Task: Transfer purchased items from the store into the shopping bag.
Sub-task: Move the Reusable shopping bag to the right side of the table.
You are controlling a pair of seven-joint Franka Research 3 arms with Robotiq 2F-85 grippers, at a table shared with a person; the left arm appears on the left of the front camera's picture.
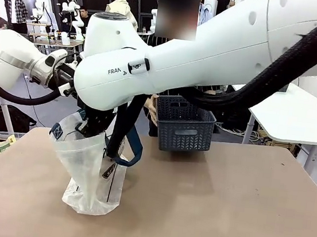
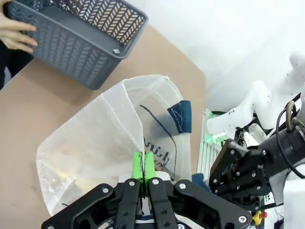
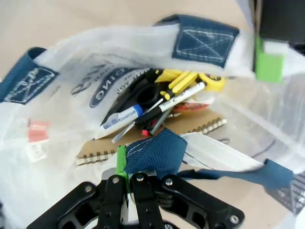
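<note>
Both tools are clamping the bag [image 1: 91,171]: left tool [image 2: 143,168] pinching its rim, right tool [image 3: 125,164] gripping a handle [image 3: 155,152], items [image 3: 157,102] lying inside below.

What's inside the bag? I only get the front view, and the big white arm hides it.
Observer: Pens and markers lie on a spiral notebook inside the shopping bag.
Operator: Is the right tool holding something?
Observer: Yes, the right tool is shut on a navy strap handle.
Operator: Who's got the basket?
Observer: A person's hand holds the basket by its rim.
</note>
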